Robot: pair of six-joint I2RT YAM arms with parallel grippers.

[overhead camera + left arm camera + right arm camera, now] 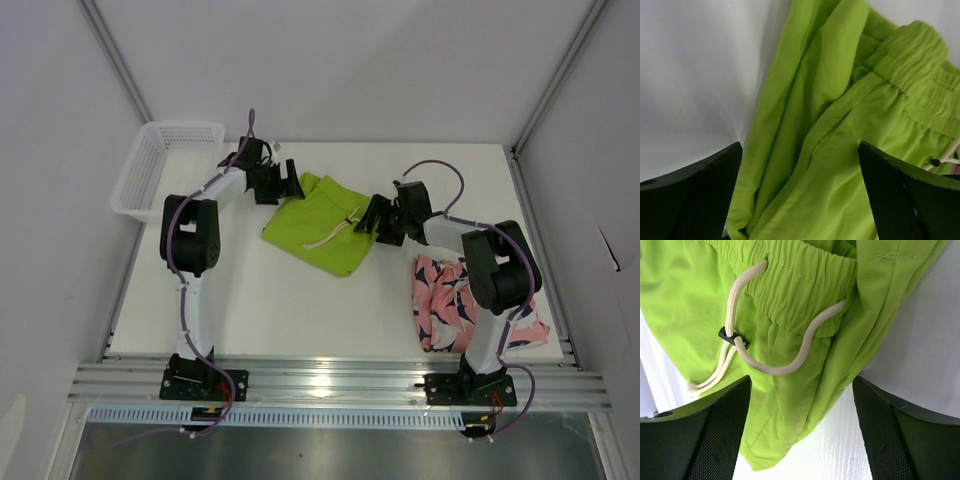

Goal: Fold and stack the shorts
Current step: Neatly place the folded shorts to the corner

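Note:
The lime green shorts (320, 222) lie folded in the middle of the white table, with a cream drawstring (785, 367) across the waistband. My left gripper (290, 184) is open over their far left corner; its view shows green folds (830, 150) between its fingers (695, 195). My right gripper (368, 218) is open at their right edge; its view shows a green corner (785, 430) between its fingers (705, 440). The pink shorts with navy-and-white print (450, 300) lie bunched at the near right, partly hidden by my right arm.
A white plastic mesh basket (160, 170) stands at the far left corner of the table. Grey walls and metal frame posts close in the table on three sides. An aluminium rail (330, 385) runs along the near edge.

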